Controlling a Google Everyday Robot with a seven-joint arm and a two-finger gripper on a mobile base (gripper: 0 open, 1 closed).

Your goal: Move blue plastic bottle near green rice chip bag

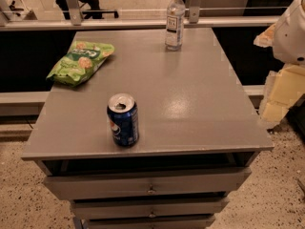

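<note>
The blue plastic bottle [175,20], tall and clear with a white cap and a white-and-dark label, stands upright at the far edge of the grey cabinet top [190,99], right of centre. The green rice chip bag [80,62] lies flat at the far left of the top, well apart from the bottle. My gripper [279,97] hangs off the right side of the cabinet, beyond its edge, below the white arm housing [291,30]. It is far from the bottle and touches nothing.
A short blue soda can [123,119], opened, stands near the front edge, left of centre. The cabinet has drawers [147,185] below. A metal railing [119,23] runs behind the cabinet. The floor is speckled.
</note>
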